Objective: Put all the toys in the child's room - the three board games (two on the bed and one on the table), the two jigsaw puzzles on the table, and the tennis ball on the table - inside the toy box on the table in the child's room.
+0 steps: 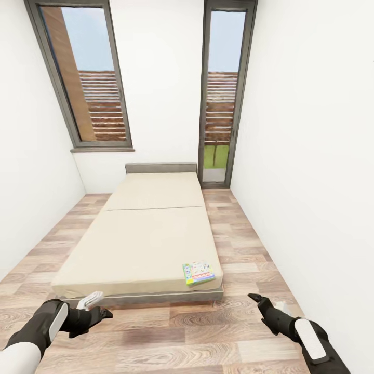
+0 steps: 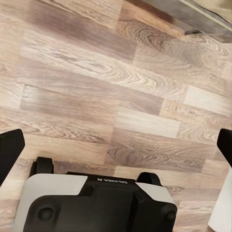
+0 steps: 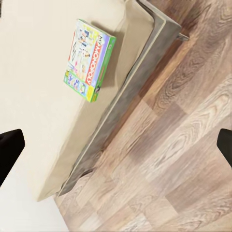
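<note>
A green and white board game (image 1: pixel 198 272) lies flat on the near right corner of the bed (image 1: pixel 140 228). The right wrist view also has this board game (image 3: pixel 88 59), on the beige mattress (image 3: pixel 38 96) close to the dark frame. My left gripper (image 1: pixel 98 307) hangs open over the floor in front of the bed's near left corner, with nothing between its fingers (image 2: pixel 9 150). My right gripper (image 1: pixel 266 303) is open and empty too, over the floor a little nearer than the game and to its right. The table, toy box, jigsaw puzzles and tennis ball are out of view.
Wooden floor (image 1: pixel 171 337) runs in front of the bed and along its right side up to a glass door (image 1: pixel 223 98). White walls close in left and right. A window (image 1: pixel 85 78) is in the far wall to the left of the headboard (image 1: pixel 161 168).
</note>
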Available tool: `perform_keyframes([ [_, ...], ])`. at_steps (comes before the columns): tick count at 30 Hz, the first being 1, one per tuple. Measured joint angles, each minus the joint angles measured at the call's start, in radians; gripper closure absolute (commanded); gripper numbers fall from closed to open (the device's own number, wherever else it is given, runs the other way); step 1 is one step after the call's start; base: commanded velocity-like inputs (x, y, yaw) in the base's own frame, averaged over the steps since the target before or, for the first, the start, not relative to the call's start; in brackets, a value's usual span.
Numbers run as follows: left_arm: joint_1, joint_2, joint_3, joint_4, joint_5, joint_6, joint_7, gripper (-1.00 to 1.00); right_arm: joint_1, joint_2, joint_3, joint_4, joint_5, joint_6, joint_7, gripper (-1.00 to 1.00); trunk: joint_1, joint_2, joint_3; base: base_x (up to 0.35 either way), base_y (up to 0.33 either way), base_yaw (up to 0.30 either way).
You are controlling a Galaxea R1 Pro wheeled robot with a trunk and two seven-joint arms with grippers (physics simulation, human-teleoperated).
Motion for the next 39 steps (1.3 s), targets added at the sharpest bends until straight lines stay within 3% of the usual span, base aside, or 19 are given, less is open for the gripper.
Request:
perform_keyframes([
  [6,0.000,-0.006,0.003,0.000,0.014,0.012,-0.002,-1.00,0.000,0.039,0.001,0.005,0.000,-0.046,0.006,-1.00,0.023,-0.042,-0.019,0.000,0.000,0.000],
  [10,0.000,-0.025,0.000,-0.003,0.082,0.042,0.006,-1.00,0.000,0.048,-0.001,0.024,-0.009,-0.049,0.014,-1.00,0.038,-0.070,-0.031,0.000,0.000,0.000],
  [16,0.000,-0.046,-0.005,-0.005,0.118,0.052,0.013,-1.00,0.000,0.053,-0.001,0.078,-0.014,-0.053,0.076,-1.00,0.061,-0.112,-0.050,0.000,0.000,0.000],
  [18,0.000,-0.049,-0.006,-0.005,0.120,0.052,0.014,-1.00,-0.001,0.060,0.000,0.087,-0.014,-0.057,0.094,-1.00,0.069,-0.126,-0.057,0.000,0.000,0.000],
  [21,0.000,-0.052,-0.006,-0.005,0.123,0.052,0.015,-1.00,-0.001,0.090,0.001,0.097,-0.013,-0.069,0.114,-1.00,0.081,-0.147,-0.066,0.000,0.000,0.000],
  [30,0.000,-0.056,-0.003,-0.005,0.130,0.049,0.017,-1.00,-0.008,0.208,-0.003,0.103,-0.017,-0.200,0.127,-1.00,0.115,-0.210,-0.094,0.000,0.000,0.000],
  [33,0.000,-0.056,-0.002,-0.004,0.130,0.049,0.017,-1.00,-0.009,0.222,-0.003,0.104,-0.018,-0.234,0.125,-1.00,0.127,-0.231,-0.104,0.000,0.000,0.000],
  [39,0.000,-0.057,0.000,-0.004,0.132,0.049,0.017,-1.00,-0.009,0.225,-0.008,0.105,-0.034,-0.256,0.124,-1.00,0.150,-0.274,-0.123,0.000,0.000,0.000],
])
